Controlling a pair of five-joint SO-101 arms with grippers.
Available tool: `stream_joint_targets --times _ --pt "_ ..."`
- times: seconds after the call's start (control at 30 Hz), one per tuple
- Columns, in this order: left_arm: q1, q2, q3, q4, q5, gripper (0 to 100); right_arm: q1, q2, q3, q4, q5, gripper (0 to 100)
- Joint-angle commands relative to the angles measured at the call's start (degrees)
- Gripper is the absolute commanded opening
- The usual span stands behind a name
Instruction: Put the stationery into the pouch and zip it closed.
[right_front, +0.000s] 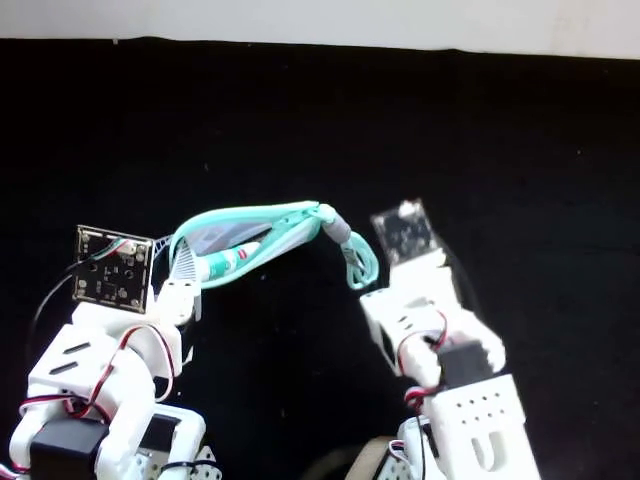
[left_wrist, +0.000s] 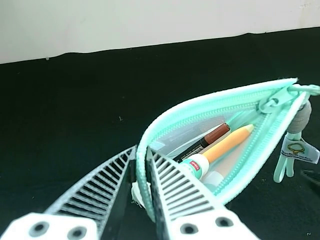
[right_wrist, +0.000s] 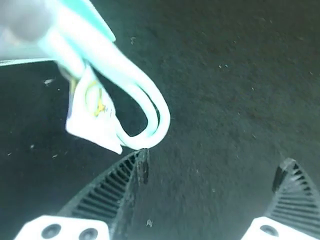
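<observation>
The mint-green pouch (right_front: 250, 232) is held well above the black table, its mouth gaping. Inside lie a brown marker (left_wrist: 212, 136), an orange pencil (left_wrist: 227, 143) and a white pen with a green band (left_wrist: 196, 165). My left gripper (left_wrist: 142, 175) is shut on the rim at the pouch's near end; in the high view this gripper (right_front: 185, 278) sits at the pouch's left end. The zipper pull (left_wrist: 272, 103) rests at the far end, beside a mint loop strap (right_wrist: 150, 120) with a white tag (right_wrist: 92, 115). My right gripper (right_wrist: 210, 170) is open, one fingertip (right_wrist: 141, 155) just under the loop.
The black cloth (right_front: 480, 150) covers the whole table, and a white wall (left_wrist: 150, 20) runs along its far edge. Both arm bases stand at the near edge, the left arm (right_front: 90, 390) and the right arm (right_front: 460, 400).
</observation>
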Motion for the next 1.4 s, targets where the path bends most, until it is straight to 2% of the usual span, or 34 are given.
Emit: stream_joint_targets --times 0.0,0.23,0.57,0.8,1.0,1.17,1.37 --pt "-1.3 0.6 0.8 -1.2 -0.5 1 -3.2 -7.4 8.7 -8.0 0.2 38.2" --pt "-2.8 0.6 1.5 -1.3 -0.5 1 -4.5 -16.7 16.3 -10.9 -7.7 38.2" --pt "-2.9 0.6 2.0 -1.4 -0.5 1 -4.8 -17.6 16.6 -15.3 -21.7 38.2" --pt "-2.9 0.5 2.0 -1.4 -0.5 1 -10.3 -17.6 16.5 -15.8 -25.8 38.2" --pt "-2.9 0.5 2.0 -1.4 -0.5 1 -10.9 -17.6 16.3 -16.0 -26.5 38.2" --pt "-3.0 0.5 2.0 -1.4 -0.5 1 -10.5 -17.5 19.0 -25.7 -26.5 38.0" --pt "-3.0 0.3 2.0 -1.4 -0.5 1 -10.5 -17.5 27.9 -41.5 -26.4 28.0"
